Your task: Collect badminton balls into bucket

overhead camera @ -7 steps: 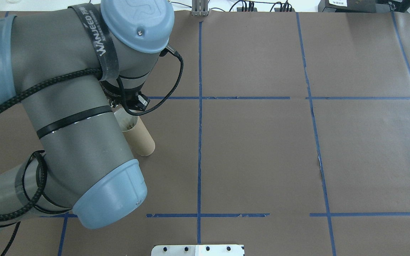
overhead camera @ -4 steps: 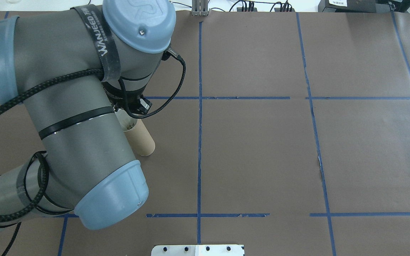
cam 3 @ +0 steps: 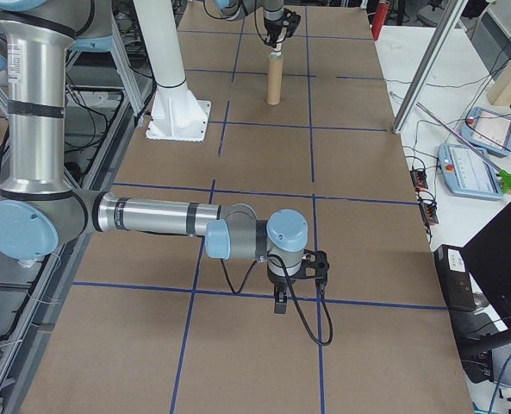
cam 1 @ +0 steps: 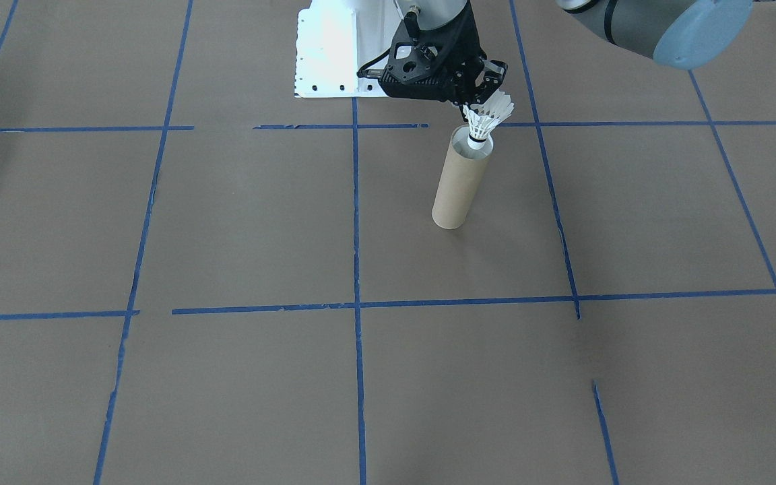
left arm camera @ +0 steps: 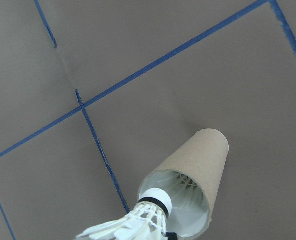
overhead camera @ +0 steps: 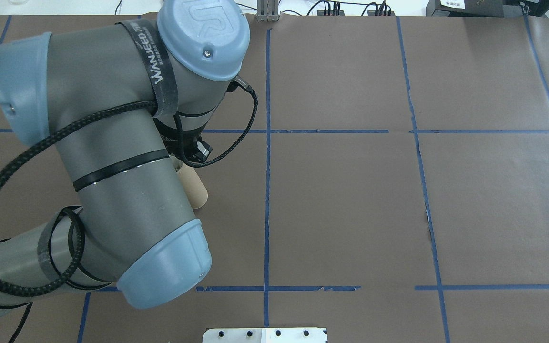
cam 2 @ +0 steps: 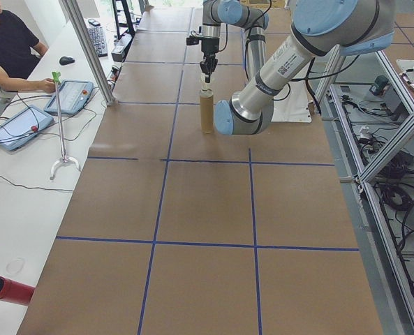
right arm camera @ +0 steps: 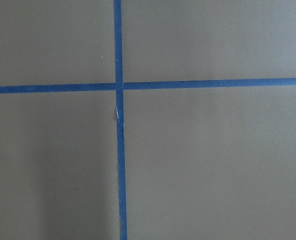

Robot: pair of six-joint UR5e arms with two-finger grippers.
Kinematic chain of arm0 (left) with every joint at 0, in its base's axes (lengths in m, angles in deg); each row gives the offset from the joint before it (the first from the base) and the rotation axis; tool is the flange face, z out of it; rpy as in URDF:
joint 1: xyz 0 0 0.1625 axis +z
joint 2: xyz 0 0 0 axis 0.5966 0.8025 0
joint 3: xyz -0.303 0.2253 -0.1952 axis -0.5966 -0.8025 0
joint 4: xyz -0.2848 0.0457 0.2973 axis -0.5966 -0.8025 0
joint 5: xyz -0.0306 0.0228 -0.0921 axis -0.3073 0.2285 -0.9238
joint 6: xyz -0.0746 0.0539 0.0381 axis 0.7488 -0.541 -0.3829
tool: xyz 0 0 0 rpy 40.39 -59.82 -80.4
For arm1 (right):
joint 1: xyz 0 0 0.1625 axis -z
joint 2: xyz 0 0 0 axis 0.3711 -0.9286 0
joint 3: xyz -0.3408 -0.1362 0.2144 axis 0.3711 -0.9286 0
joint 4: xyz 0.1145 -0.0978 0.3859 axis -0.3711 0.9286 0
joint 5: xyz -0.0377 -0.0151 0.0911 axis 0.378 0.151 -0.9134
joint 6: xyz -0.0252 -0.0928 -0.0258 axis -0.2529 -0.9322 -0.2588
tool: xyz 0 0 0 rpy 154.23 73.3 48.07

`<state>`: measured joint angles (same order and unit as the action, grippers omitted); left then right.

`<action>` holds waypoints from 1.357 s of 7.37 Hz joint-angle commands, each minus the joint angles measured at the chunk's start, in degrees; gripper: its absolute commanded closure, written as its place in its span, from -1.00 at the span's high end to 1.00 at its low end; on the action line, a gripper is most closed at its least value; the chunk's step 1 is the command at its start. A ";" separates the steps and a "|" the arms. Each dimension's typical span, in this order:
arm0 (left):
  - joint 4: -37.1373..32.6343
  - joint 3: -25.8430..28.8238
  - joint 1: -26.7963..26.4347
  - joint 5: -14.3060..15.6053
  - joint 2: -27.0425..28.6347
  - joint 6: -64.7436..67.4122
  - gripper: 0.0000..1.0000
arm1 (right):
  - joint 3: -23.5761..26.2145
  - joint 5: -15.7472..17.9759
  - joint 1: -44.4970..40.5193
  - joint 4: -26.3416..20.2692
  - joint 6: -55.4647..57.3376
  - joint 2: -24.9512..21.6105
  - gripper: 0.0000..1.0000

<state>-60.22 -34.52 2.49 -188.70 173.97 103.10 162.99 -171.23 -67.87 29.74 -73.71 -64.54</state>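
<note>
Over the bucket mouth, our left gripper pinches the shuttlecock by its feathers, axis upright, cork down at the rim; open table surrounds it. Our right gripper's state we cannot tell.

bucket: in the overhead view the big grey arm covers its open top; only the lower part shows.
shuttlecock: the bottom edge of the left wrist view cuts off its feathers.
right gripper: seen only in the right side view, too small to tell how its jaws stand.
person: cut off at the upper left edge.
</note>
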 commanded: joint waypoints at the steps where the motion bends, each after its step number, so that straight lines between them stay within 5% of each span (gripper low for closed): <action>1: 0.05 0.05 0.04 -0.16 -0.04 -1.11 -1.00 | 0.00 0.00 0.00 0.00 0.00 0.00 1.00; 2: -0.04 0.05 0.04 -0.51 -0.38 -1.11 0.33 | 0.00 0.00 0.00 0.00 0.00 0.00 1.00; 3: -0.30 -0.04 0.21 -0.51 -0.47 -1.11 0.99 | 0.00 0.00 0.00 0.00 0.00 0.00 1.00; 8: -8.01 -0.66 -1.53 -0.60 -1.44 -1.03 1.00 | 0.00 0.00 0.00 0.00 0.00 0.00 1.00; 10: -19.75 -1.70 -8.01 -5.74 -9.65 -5.90 1.00 | 0.00 0.00 0.00 0.00 0.00 0.00 1.00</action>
<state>-72.83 -35.49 -1.71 -191.09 169.44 100.66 162.99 -171.23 -67.87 29.74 -73.71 -64.54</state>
